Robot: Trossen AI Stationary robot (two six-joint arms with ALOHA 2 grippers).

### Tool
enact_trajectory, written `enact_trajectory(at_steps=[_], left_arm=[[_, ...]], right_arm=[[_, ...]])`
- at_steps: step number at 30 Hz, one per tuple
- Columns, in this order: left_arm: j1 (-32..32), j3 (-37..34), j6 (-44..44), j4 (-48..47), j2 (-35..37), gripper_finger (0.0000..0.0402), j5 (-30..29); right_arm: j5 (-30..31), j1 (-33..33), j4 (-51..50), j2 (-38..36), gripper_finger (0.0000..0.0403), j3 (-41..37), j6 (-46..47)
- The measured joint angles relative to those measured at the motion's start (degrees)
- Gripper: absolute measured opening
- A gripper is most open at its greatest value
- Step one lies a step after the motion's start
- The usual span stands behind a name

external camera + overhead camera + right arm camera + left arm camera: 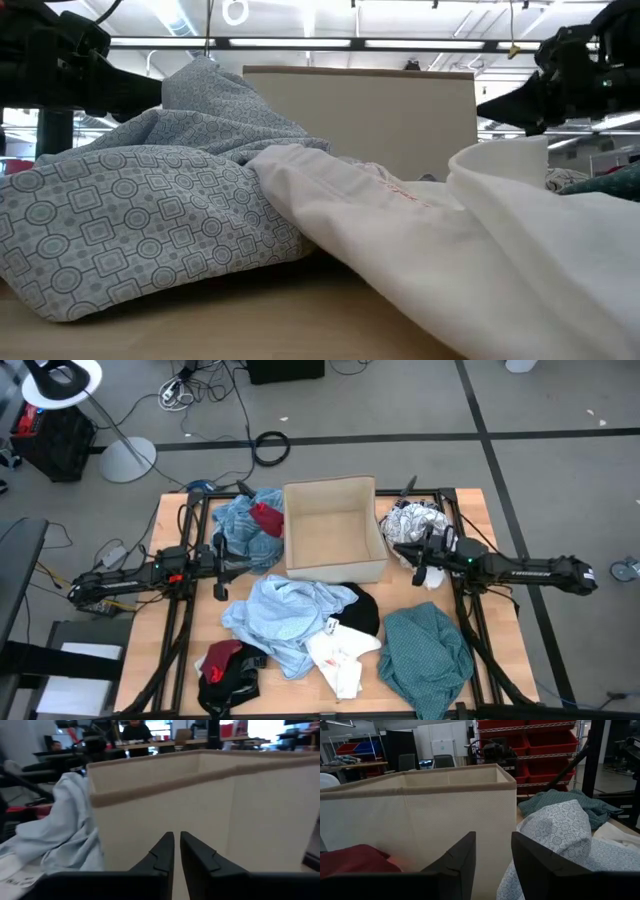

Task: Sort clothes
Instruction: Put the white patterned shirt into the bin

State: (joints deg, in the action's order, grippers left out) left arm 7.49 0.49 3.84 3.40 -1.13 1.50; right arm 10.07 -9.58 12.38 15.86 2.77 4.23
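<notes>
The wooden desk (160, 660) stands on grey floor marked with dark tape lines, with cables and a white lamp base (127, 459) beyond it. A tan fabric box (333, 528) sits at the desk's centre rear. Left of the box lie denim and red garments (250, 520); right of it, a black-and-white patterned piece (415, 520). In front of it are a light blue patterned shirt (285, 615), a white garment (340, 655) with an unreadable label, a black item (362, 610), a teal garment (430, 650) and a red-and-black one (225, 670). The left gripper (222, 565) hovers left of the box, jaws narrowly parted and empty. The right gripper (405, 555) is just right of the box, jaws nearly closed and empty. The right arm bears white lettering, illegible.
</notes>
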Motion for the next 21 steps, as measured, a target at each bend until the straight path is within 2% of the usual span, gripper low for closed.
enact_trajectory(at_steps=[5, 12, 21], left_arm=[[-0.02, 0.0, 0.01, 0.01, 0.0, 0.0131, -0.01], [-0.01, -0.01, 0.0, 0.01, 0.0, 0.0131, -0.02], [0.0, 0.0, 0.02, 0.0, 0.0, 0.0131, 0.0]], right_arm=[[1.16, 0.0, -9.39, -0.02, 0.0066, 7.34, -2.52], [6.72, 0.02, -33.49, 0.78, 0.0123, 24.1, -2.37], [12.21, 0.0, -56.09, 8.57, 0.0188, 47.29, -3.06]])
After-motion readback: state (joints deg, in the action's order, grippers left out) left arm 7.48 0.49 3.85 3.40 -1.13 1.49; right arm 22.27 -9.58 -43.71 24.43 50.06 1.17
